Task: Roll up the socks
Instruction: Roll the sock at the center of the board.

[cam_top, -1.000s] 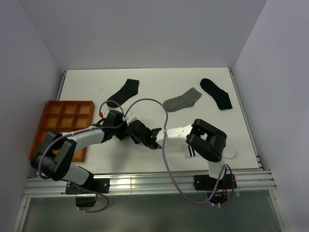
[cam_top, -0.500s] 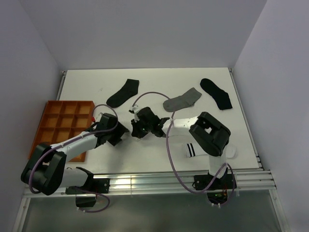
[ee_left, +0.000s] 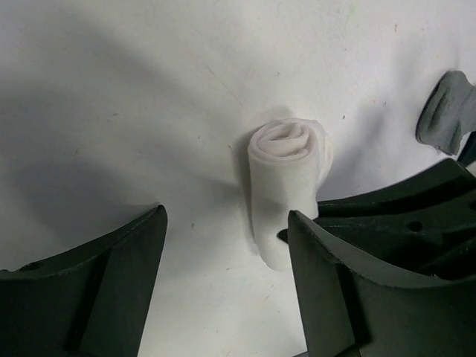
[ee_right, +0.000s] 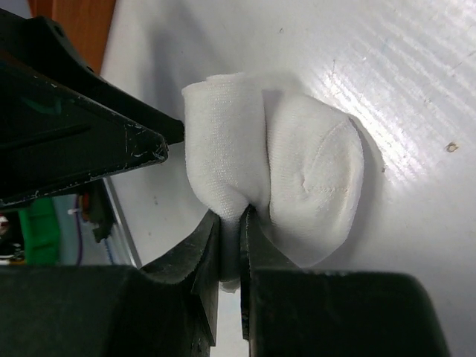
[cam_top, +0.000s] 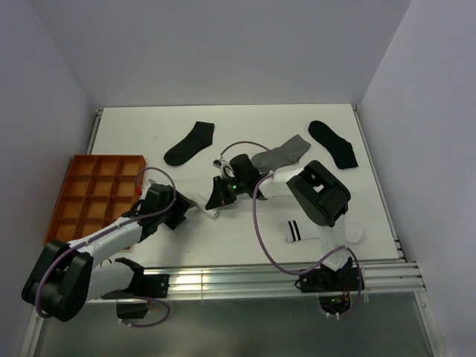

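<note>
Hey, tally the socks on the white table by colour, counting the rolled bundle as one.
Black flat ankle socks: 2
Grey flat sock: 1
White socks: 2 (rolled white bundle, black-striped white sock)
Total: 5

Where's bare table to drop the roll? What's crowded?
Free: back-left corner, between orange tray and left black sock; back strip behind grey sock; near edge between left gripper and striped sock. Crowded: centre, right gripper pinching white roll, left gripper open by it.
</note>
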Robot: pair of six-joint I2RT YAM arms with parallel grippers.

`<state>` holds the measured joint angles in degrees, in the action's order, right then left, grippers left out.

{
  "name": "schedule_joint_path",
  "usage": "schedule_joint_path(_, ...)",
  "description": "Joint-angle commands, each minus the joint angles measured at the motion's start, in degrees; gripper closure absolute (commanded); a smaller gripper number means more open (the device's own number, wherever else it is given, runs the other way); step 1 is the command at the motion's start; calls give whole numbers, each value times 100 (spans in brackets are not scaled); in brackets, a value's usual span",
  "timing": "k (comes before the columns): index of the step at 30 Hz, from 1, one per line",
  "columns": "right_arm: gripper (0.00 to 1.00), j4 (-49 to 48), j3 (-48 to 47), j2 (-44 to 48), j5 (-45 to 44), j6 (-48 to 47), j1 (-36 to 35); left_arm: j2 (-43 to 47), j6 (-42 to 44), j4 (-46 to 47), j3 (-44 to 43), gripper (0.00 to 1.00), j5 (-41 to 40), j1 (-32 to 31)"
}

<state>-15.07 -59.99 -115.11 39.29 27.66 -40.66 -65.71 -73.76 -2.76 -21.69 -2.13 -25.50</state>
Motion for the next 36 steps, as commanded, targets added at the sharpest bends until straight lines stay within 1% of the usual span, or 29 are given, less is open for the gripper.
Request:
schedule_joint_path(1, 100, 752, 277, -503, 280, 318, 32, 59, 10, 415, 122, 27, 99, -96)
schedule_joint_path(6, 100, 637, 295, -670, 431, 547, 120, -204, -42, 803, 174, 30, 72, -175)
schedule_joint_path(13, 100, 619, 268, -758, 448, 662, 199, -1038, -51, 997, 69, 35, 37, -272)
schedule_joint_path(16, 100, 716, 242, -768, 334, 609, 199, -1346, -42, 971, -28, 37, 11, -316)
schedule_joint_path(18, 99, 777, 259, -680, 211, 539, 199, -1453, -34, 761, -142, 40, -68, -386)
schedule_joint_path(21, 93, 830, 277, -461, 27, 442, 208, -1593, -60, 584, -186, 46, -138, -465)
schedule_joint_path(22, 88, 839, 286, -390, -26, 416, 199, -1646, -77, 541, -204, 50, -138, -474)
schedule_joint_path(24, 83, 857, 303, -171, -192, 319, 191, -1699, -77, 366, -282, 55, -156, -500)
schedule_joint_path(25, 80, 865, 303, -91, -263, 284, 173, -1743, -25, 295, -326, 60, -173, -518)
schedule_joint_path(26, 74, 874, 338, 5, -342, 188, 164, -1769, 1, 294, -379, 62, -200, -544)
schedule_joint_path(27, 71, 874, 356, 215, -465, 144, 112, -1787, 28, -45, -501, 62, -252, -570)
schedule_joint_path(28, 67, 900, 373, 339, -727, 82, 85, -1805, 106, -136, -563, 62, -279, -579)
schedule_joint_path(30, 63, 1093, 382, 672, -1106, -129, -11, -1813, 168, -434, -747, 63, -366, -614)
schedule_joint_path(31, 62, 1137, 400, 787, -1534, -199, -107, -1822, 256, -540, -801, 63, -393, -623)
schedule_joint_path(32, 59, 1138, 487, 919, -1747, -330, -161, -1822, 300, -645, -862, 63, -419, -632)
schedule_joint_path(34, 57, 1112, 584, 1297, -2204, -454, -344, -1857, 414, -978, -1073, 63, -516, -641)
schedule_joint_path(36, 55, 1050, 725, 1612, -2872, -630, -485, -1892, 502, -1190, -1283, 63, -578, -641)
